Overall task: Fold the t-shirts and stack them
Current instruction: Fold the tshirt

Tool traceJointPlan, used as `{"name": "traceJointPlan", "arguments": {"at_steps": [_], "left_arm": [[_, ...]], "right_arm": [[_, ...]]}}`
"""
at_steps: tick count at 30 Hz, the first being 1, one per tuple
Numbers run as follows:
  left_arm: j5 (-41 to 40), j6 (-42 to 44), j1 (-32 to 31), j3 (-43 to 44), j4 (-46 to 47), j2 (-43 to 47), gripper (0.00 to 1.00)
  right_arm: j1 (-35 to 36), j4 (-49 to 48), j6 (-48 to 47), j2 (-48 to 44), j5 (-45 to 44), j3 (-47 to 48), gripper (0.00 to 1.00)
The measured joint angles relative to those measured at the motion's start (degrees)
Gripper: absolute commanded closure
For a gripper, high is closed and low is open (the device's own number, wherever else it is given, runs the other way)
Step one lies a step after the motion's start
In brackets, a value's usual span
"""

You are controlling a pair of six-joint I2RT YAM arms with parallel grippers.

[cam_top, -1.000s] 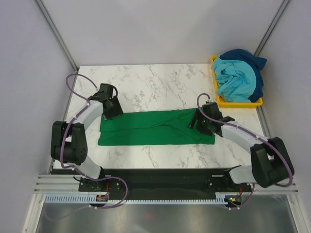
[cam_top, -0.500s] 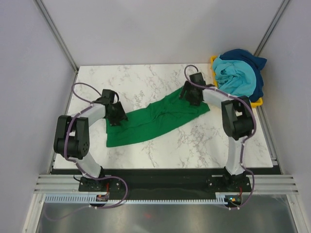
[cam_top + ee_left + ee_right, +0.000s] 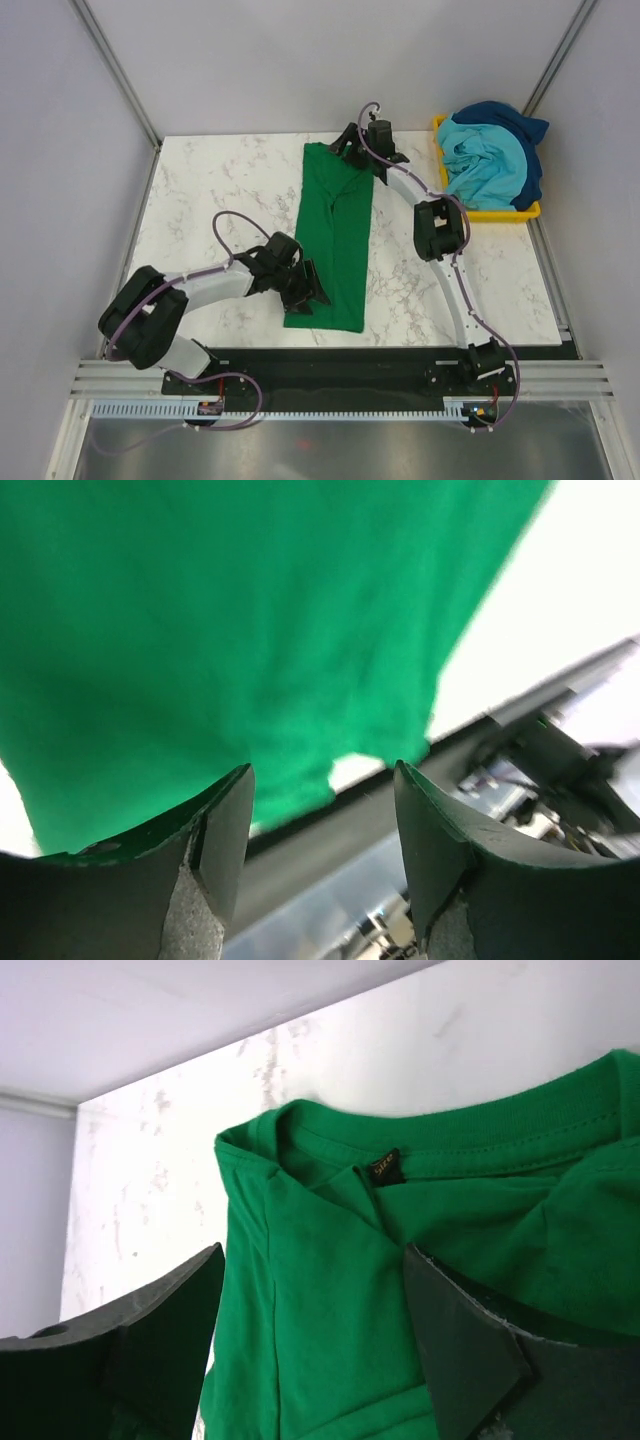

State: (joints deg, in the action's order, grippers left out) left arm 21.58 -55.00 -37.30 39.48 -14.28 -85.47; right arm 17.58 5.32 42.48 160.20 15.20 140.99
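Note:
The bright green t-shirt (image 3: 335, 240) lies on the marble table (image 3: 220, 190) as a long narrow strip, collar at the far end and hem near the front edge. My left gripper (image 3: 303, 290) sits at the strip's near left edge, open; in the left wrist view (image 3: 322, 800) the green cloth (image 3: 230, 610) ends just beyond the fingertips, with nothing between them. My right gripper (image 3: 352, 148) hovers open over the collar end (image 3: 312, 1260), the neck label (image 3: 385, 1167) just ahead. The light turquoise t-shirt (image 3: 485, 160) and the dark blue one (image 3: 522, 130) are heaped in the bin.
A yellow plastic bin (image 3: 495, 213) stands at the table's far right corner. Grey walls close in the left, back and right sides. The black mounting rail (image 3: 340, 365) runs along the near edge, just in front of the shirt's hem.
The green shirt has swung from lying left to right into a far-to-near strip. My right arm reached to the far end; my left arm came toward the near edge.

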Motion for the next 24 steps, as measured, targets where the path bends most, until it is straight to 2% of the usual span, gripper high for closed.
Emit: {"name": "traceJointPlan", "arguments": {"at_steps": [2,7,9,15,20,24], "left_arm": [[0.90,-2.40,-1.90,-0.15,-0.68,2.32,0.33],[-0.22,-3.43,-3.91,4.11,-6.32,10.21,0.32],[-2.80,-2.62,-4.15,6.84,-9.03,13.31,0.32],[-13.57,1.01,-4.15,8.83,-16.81,21.18,0.32],[-19.43,3.19,-4.15,7.30,-20.50,23.76,0.32],[-22.53,4.66,-4.15,5.42,-21.79,24.24,0.34]], "right_arm": [[0.17,-4.07,0.59,1.09,1.90,-0.17,0.17],[0.63,-11.30,1.55,4.09,6.19,1.84,0.05],[0.83,-12.24,1.31,4.09,7.10,1.84,0.02],[1.31,-11.26,-2.95,2.62,8.46,0.79,0.02],[1.33,-7.02,-9.90,-9.57,6.73,-9.81,0.02],[0.94,-4.52,-14.88,-26.08,4.74,-18.84,0.02]]}}
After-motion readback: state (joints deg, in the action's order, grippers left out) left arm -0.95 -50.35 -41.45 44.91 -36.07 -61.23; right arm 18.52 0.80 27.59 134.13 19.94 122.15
